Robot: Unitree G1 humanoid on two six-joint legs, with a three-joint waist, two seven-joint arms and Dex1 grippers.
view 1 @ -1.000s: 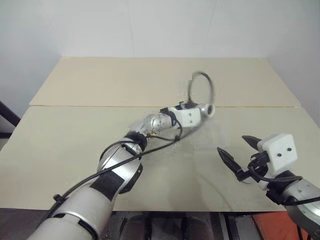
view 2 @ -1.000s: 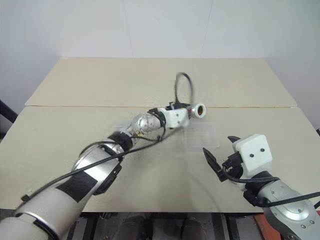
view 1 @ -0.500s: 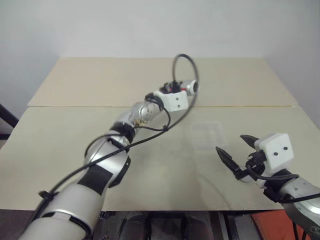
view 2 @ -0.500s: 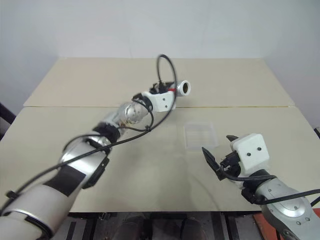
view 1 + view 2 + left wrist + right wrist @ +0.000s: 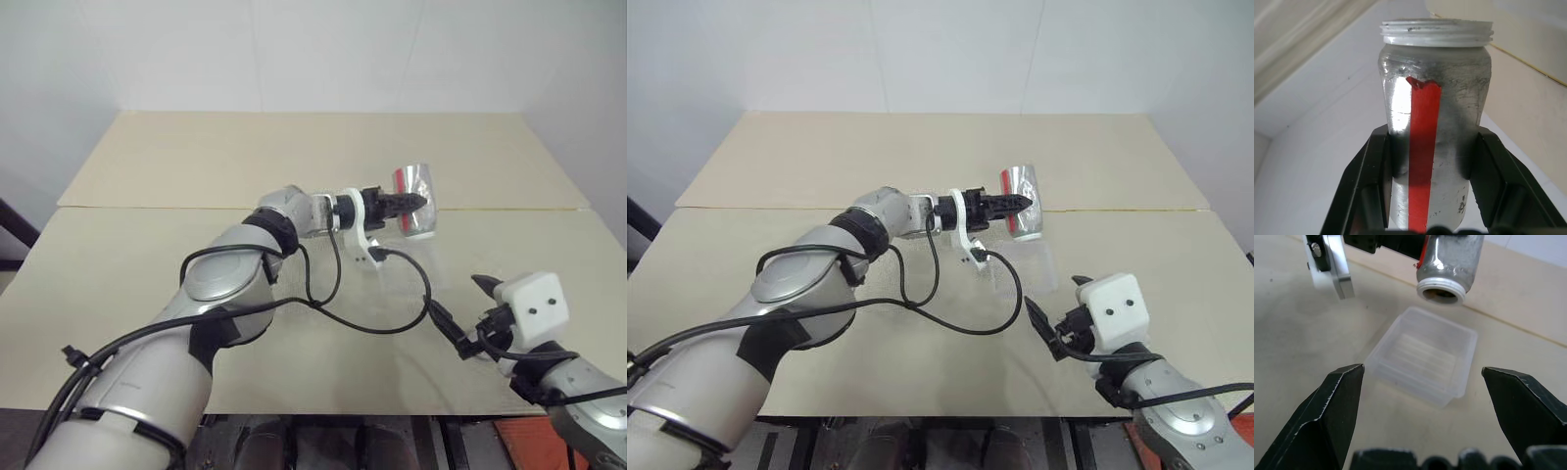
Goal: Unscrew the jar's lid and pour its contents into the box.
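My left gripper [image 5: 409, 203] is shut on the silvery jar [image 5: 415, 201], its black fingers [image 5: 1376, 181] clamping both sides. A red strip runs down the jar [image 5: 1435, 112]. It hangs tilted above the table, and its open threaded mouth [image 5: 1442, 289] points down toward the box [image 5: 1422, 355]. That clear shallow tray [image 5: 1024, 269] lies just below and in front of the jar and looks empty. The jar's inside is dark and I cannot make out the contents. The lid is out of view. My right gripper [image 5: 458, 299] stands open nearer the front edge, aimed at the box.
The table [image 5: 147, 284] is two beige boards with a seam [image 5: 509, 208] across the middle. A black cable [image 5: 392, 328] loops from my left wrist down in front of the box. A white wall stands behind the table.
My left arm swung back over the box and rolled its wrist, so the jar's mouth now points downward. The right gripper has stayed in place, open.
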